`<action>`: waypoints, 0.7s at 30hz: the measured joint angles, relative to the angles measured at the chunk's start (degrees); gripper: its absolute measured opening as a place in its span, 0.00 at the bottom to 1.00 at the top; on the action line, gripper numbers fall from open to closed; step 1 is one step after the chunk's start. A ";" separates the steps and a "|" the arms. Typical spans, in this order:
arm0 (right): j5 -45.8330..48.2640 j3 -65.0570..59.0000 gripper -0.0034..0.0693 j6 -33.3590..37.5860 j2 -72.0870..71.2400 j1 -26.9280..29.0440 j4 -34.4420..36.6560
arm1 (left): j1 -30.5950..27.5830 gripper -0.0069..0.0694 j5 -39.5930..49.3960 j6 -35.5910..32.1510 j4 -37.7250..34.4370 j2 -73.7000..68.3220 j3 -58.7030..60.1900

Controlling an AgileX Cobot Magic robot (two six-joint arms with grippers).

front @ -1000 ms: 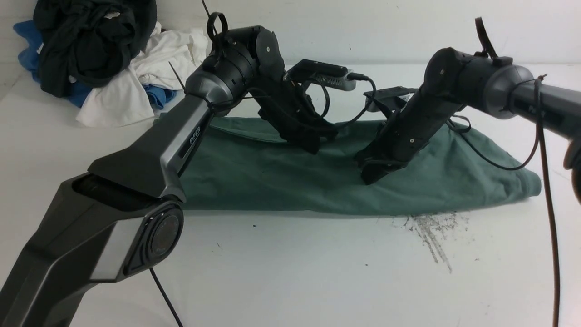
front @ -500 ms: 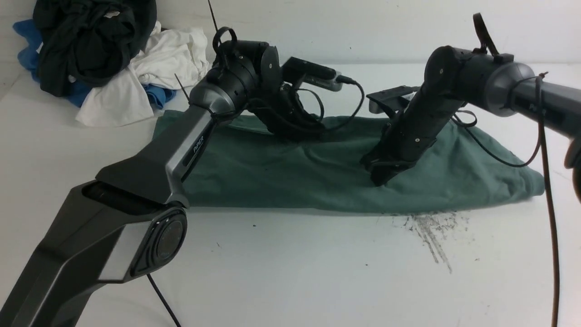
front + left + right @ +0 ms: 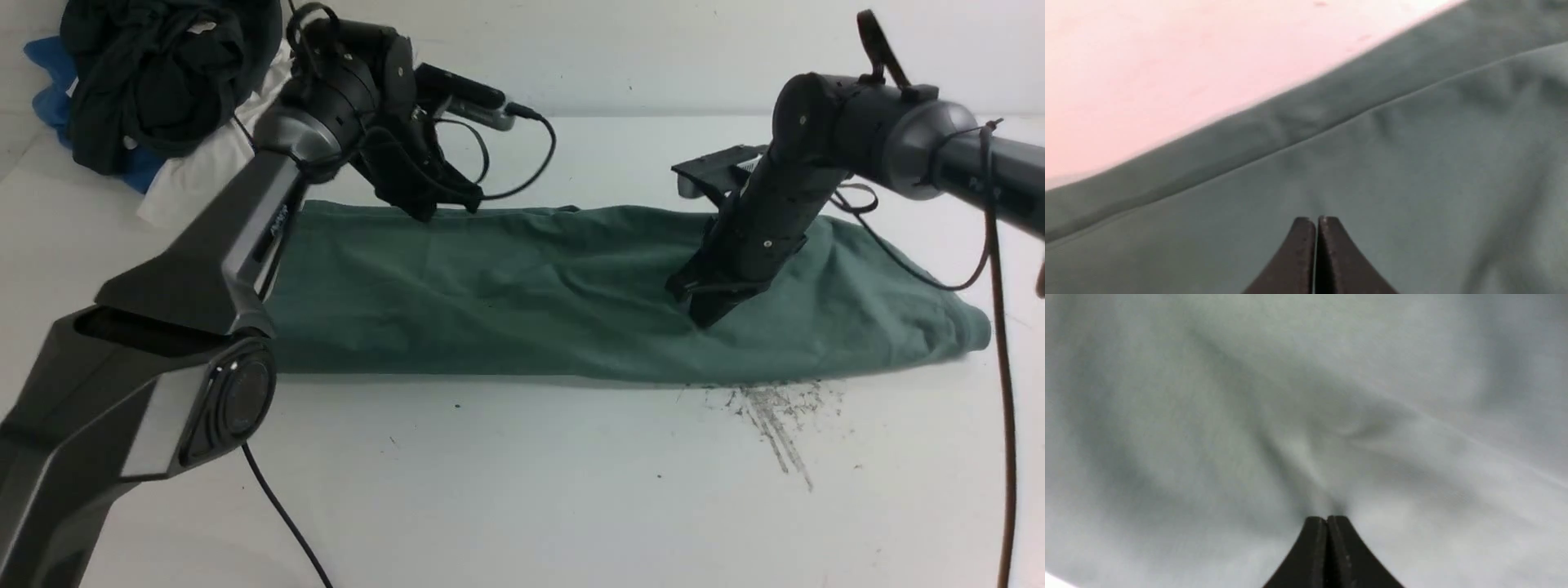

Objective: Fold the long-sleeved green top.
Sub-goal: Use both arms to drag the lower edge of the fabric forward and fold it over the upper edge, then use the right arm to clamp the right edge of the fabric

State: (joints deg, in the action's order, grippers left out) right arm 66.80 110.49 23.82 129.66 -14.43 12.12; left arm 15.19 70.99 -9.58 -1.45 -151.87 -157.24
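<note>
Green long-sleeved top (image 3: 522,294) is laid out as one long folded band running left to right across the middle of the desk (image 3: 522,490), with its right end a bit bunched up.

The left tool (image 3: 1316,222) is pressed together, nothing between the tips, sitting over the far edge of the top toward its left end. Can't tell if it's actually touching the cloth.

The right tool (image 3: 707,314) is also pressed together, tip down on the fabric right of center. Creases run into the tip, but I honestly can't tell if any cloth is caught in it.

There's a heap in the far left corner: black garment (image 3: 155,73) on top, white one (image 3: 192,184) and blue one (image 3: 45,61) under it. Scuff marks (image 3: 775,416) are on the desk just near of the top's right part.
</note>
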 joint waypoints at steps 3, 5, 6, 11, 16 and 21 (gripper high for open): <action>-0.41 0.00 0.03 -0.52 -3.61 0.74 -0.32 | -0.56 0.08 0.13 -0.84 -1.87 3.88 1.91; -0.40 0.11 0.03 -0.89 -5.55 1.90 -1.03 | -0.54 0.08 0.13 -1.58 -3.04 6.41 4.73; -0.28 0.17 0.03 -1.43 -5.93 2.75 -1.44 | -0.54 0.08 0.13 -1.84 -3.31 7.79 6.93; 2.37 0.06 0.07 -5.51 -5.79 9.03 -2.80 | -0.44 0.08 -0.21 -3.14 -3.76 15.26 24.80; 3.57 0.04 0.32 -8.77 -5.74 16.74 -2.94 | -1.08 0.08 -0.50 -7.35 -3.71 25.15 49.87; 3.71 0.04 0.64 -10.96 -5.02 20.35 -3.87 | -3.56 0.08 -2.07 -6.45 -4.50 28.11 61.63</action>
State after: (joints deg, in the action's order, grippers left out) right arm 70.51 110.53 12.87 124.64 5.92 8.25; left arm 11.63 68.92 -16.02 -5.95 -123.76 -95.62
